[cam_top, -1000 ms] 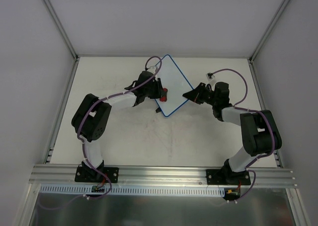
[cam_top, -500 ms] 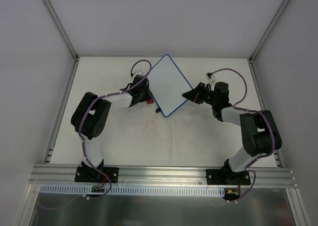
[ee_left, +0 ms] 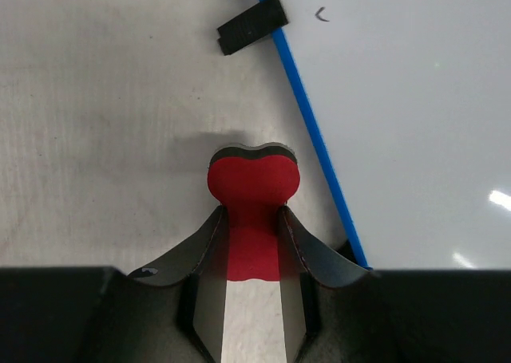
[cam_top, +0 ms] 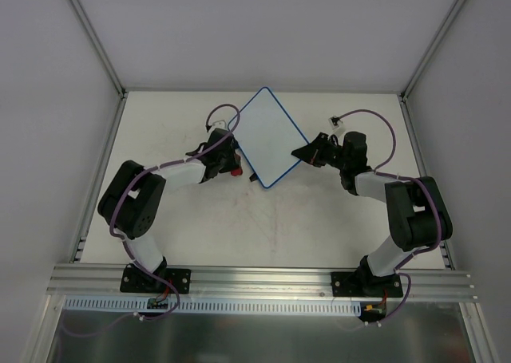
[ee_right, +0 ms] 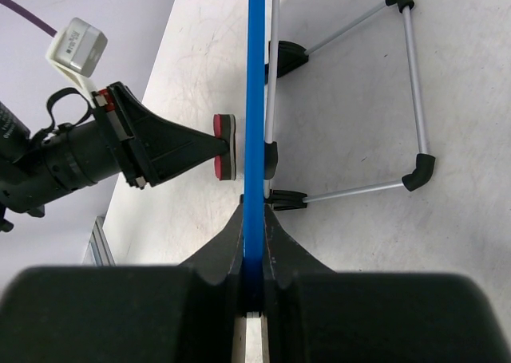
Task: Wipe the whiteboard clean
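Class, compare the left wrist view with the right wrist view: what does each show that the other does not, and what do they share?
Only the left wrist view shows the whiteboard face-on, with a small dark mark near its edge. Only the right wrist view shows the right gripper shut on the blue rim, and the wire stand behind the board. Both show that rim and the red eraser held in the left gripper, off the board.
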`<action>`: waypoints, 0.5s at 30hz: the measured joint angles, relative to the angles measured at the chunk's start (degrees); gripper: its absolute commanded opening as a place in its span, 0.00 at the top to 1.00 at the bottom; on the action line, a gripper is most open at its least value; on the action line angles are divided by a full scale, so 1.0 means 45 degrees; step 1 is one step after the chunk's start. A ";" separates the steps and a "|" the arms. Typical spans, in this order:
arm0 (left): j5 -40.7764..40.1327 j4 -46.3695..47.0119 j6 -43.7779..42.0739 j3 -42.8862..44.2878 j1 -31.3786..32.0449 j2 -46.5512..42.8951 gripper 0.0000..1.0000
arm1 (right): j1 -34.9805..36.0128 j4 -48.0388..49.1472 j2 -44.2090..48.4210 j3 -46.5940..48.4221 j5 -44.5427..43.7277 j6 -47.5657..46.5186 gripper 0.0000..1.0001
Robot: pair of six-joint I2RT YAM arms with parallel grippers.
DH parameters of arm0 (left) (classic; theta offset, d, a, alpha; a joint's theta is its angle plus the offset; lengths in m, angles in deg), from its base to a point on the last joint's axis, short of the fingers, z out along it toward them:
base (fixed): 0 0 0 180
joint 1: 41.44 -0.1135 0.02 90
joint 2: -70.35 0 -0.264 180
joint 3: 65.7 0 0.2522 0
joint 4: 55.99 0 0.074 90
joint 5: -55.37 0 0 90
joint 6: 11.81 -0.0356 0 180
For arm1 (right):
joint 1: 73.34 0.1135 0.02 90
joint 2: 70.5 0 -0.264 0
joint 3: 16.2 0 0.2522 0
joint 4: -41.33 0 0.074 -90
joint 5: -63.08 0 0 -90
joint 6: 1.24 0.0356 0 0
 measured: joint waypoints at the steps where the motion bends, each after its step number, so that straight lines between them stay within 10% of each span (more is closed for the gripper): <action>1: 0.0185 -0.0029 0.0000 0.0000 0.0000 -0.0117 1.00 | 0.0000 0.0000 0.0000 0.0000 0.0000 -0.0015 1.00; 15: 0.1734 -0.1117 0.0291 0.1909 -0.0189 -0.0427 1.00 | 0.0073 0.0092 0.0253 -0.0253 -0.0180 -0.0165 1.00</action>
